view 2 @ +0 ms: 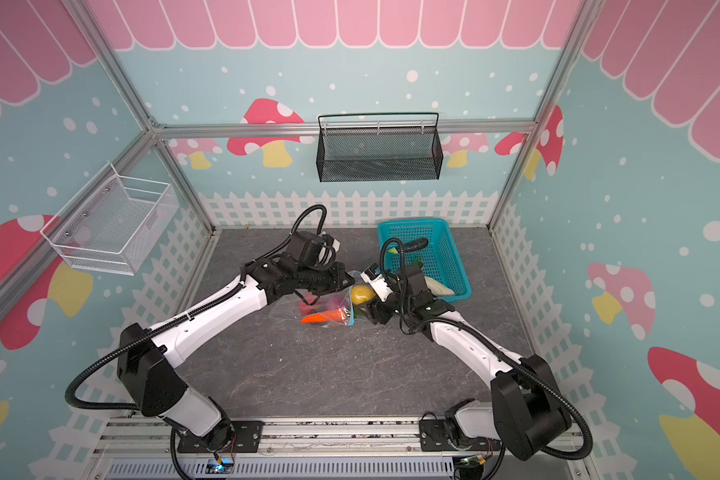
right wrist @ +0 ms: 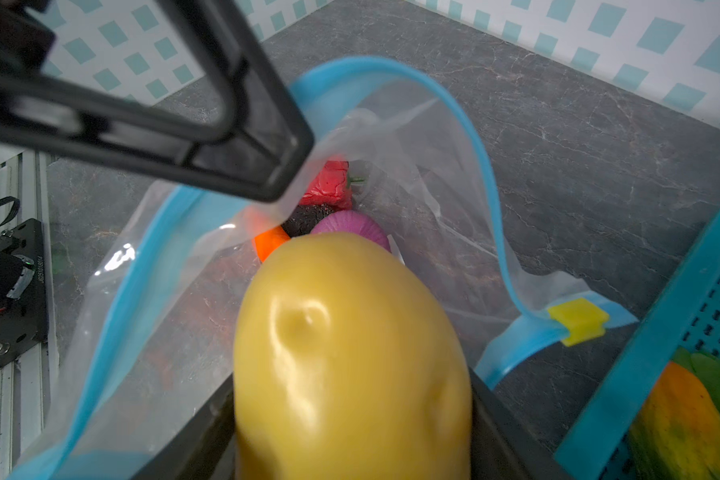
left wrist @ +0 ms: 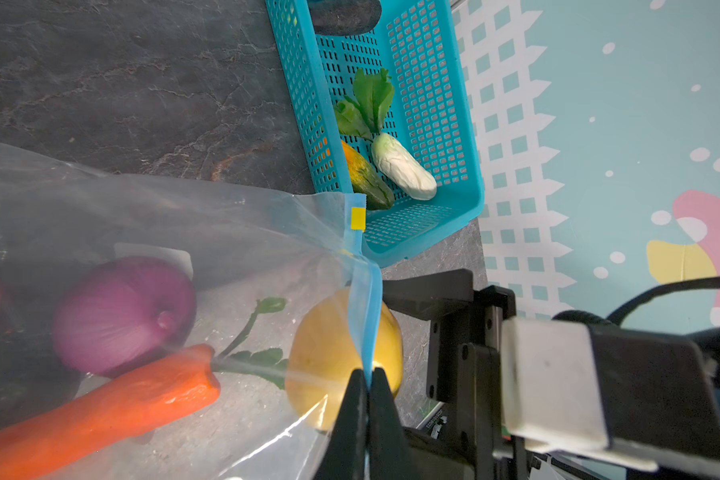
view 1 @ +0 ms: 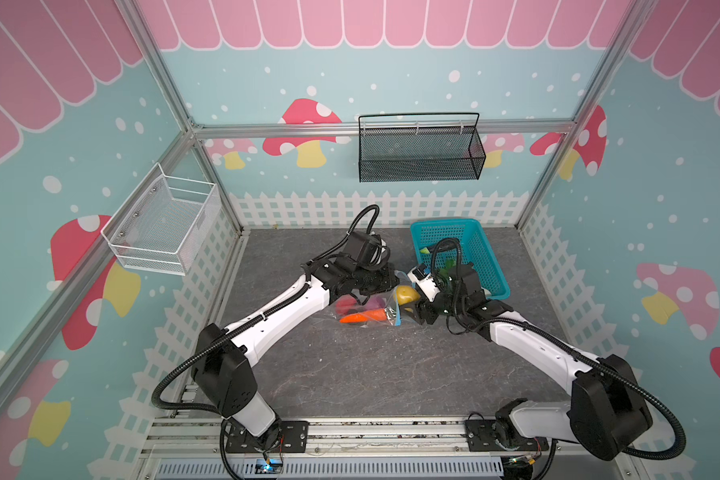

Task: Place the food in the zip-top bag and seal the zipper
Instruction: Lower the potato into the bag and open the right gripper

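Note:
The zip-top bag lies mid-table with its mouth toward the right arm. My left gripper is shut on the light blue zipper and holds the upper lip raised. The yellow slider sits at the strip's end near the basket. My right gripper is shut on the yellow piece, whose front end is in the open mouth. Inside the bag lie a purple onion, an orange carrot and a red bell pepper.
A turquoise lattice basket stands right behind the bag's mouth, holding a white leafy radish, an orange-green piece and a dark piece. A black mesh basket hangs on the back wall. A white wire basket hangs on the left wall.

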Available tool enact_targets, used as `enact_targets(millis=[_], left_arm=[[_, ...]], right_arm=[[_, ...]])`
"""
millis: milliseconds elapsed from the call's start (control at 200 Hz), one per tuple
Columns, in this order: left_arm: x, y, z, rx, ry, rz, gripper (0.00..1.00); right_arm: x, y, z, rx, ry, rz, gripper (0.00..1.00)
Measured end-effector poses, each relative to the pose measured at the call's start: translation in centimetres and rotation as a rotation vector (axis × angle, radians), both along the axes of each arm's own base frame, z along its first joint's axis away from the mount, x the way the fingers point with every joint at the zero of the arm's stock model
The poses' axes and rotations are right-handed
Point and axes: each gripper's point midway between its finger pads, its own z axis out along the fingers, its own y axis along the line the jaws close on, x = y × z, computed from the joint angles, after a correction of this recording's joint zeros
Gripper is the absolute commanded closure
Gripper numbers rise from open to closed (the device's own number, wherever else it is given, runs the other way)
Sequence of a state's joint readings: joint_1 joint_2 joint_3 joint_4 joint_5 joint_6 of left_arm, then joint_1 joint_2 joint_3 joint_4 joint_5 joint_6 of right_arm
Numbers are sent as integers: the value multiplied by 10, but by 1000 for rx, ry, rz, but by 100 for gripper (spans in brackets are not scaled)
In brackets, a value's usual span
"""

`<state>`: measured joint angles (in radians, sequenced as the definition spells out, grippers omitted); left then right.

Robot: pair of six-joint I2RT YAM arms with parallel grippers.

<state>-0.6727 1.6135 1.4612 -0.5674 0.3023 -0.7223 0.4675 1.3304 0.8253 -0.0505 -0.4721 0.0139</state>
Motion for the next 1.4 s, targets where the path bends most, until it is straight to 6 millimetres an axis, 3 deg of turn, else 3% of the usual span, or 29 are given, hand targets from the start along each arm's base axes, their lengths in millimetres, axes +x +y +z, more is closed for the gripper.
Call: enact_targets(millis=[300, 910, 1400], left_arm=[[-3, 1, 5, -7, -10, -1, 100], [-5, 2, 7, -10, -15, -1, 100], [-5, 2, 7, -9, -15, -1, 100]], right_arm=[[3, 7, -16, -13, 41, 5, 41], [13, 10, -22, -34, 46, -9, 17], [14, 9, -18, -33, 36, -19, 19]])
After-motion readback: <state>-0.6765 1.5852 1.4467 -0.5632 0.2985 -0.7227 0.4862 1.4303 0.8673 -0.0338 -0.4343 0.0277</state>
